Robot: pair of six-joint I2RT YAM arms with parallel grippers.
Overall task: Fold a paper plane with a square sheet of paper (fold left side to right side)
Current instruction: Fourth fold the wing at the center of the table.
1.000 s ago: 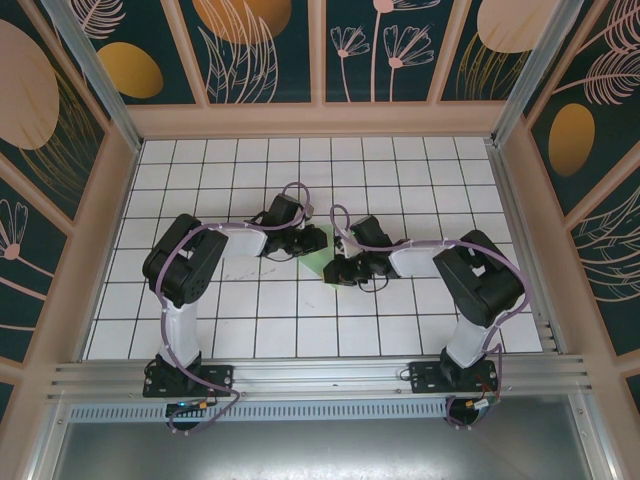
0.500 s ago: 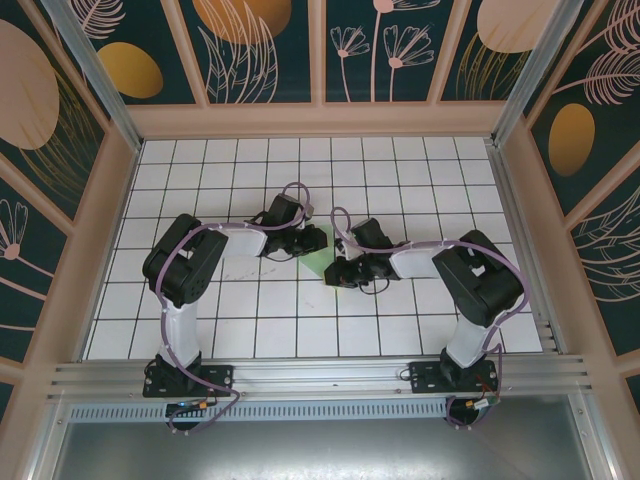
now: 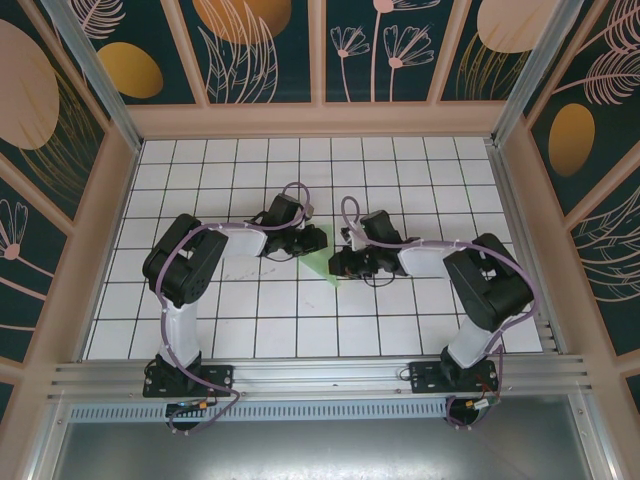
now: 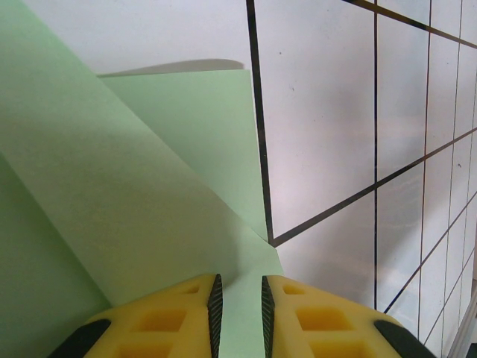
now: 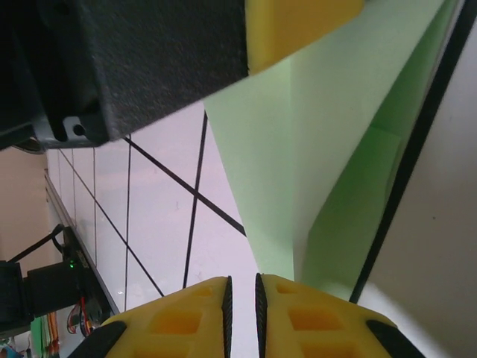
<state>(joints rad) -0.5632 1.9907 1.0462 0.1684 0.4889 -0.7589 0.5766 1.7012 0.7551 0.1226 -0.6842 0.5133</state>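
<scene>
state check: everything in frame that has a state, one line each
sheet of paper: folded into overlapping layers, lying on the tiled table
left gripper: jaws nearly shut with a narrow gap, over the paper, nothing pinched
right gripper: jaws nearly shut with a narrow gap, beside the paper's narrow end, nothing pinched

Bright, even light; wrist cams perhaps sl. soft.
</scene>
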